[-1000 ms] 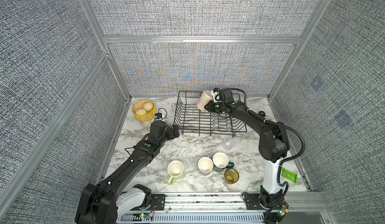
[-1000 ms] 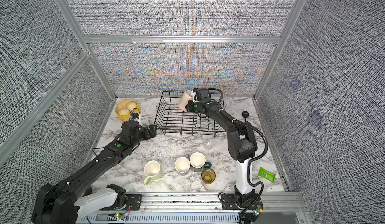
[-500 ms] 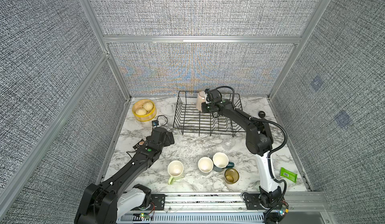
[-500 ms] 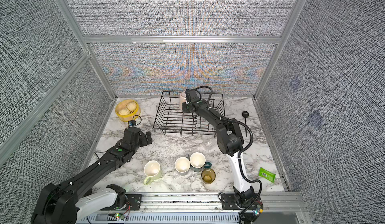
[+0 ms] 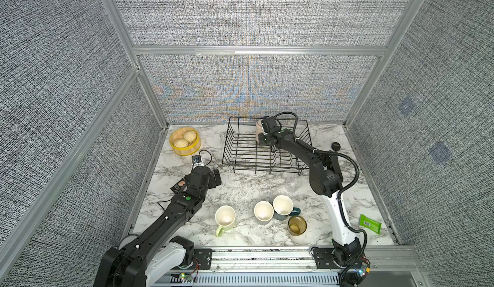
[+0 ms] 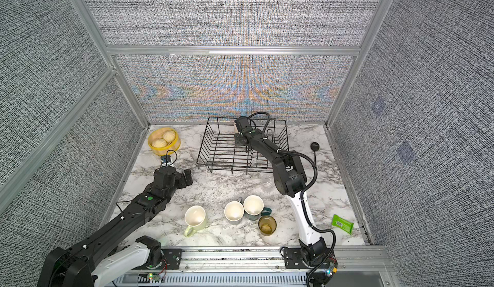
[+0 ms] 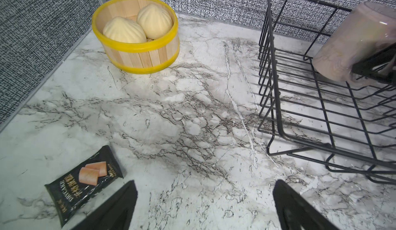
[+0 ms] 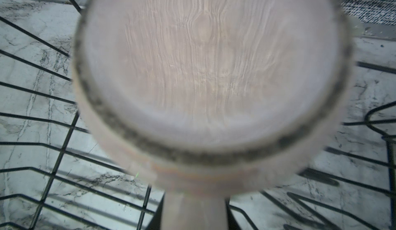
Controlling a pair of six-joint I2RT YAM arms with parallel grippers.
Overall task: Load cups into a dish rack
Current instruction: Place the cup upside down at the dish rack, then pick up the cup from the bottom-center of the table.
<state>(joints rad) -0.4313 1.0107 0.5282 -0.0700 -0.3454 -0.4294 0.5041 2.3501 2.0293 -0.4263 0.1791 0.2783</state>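
My right gripper (image 5: 262, 138), pinched narrow on the pale pink mug (image 5: 258, 130), has swung it down, tilted, into the dish rack (image 5: 226, 149) at its eleven o'clock, so I judge release comes next. My left gripper (image 7: 205, 199), wide open and empty, has backed off toward eight o'clock

You've got open marble (image 5: 240, 189) between the left gripper (image 7: 205, 184) and the dish rack (image 5: 248, 149), easy pass. Mind the snack packet (image 7: 83, 184) beside that gripper and the steamer basket (image 7: 137, 47) in the back corner. Rack's left half is free; pale pink mug (image 5: 257, 131) and dividers (image 5: 283, 156) crowd the rest. Front cups (image 5: 263, 212) sit bunched.
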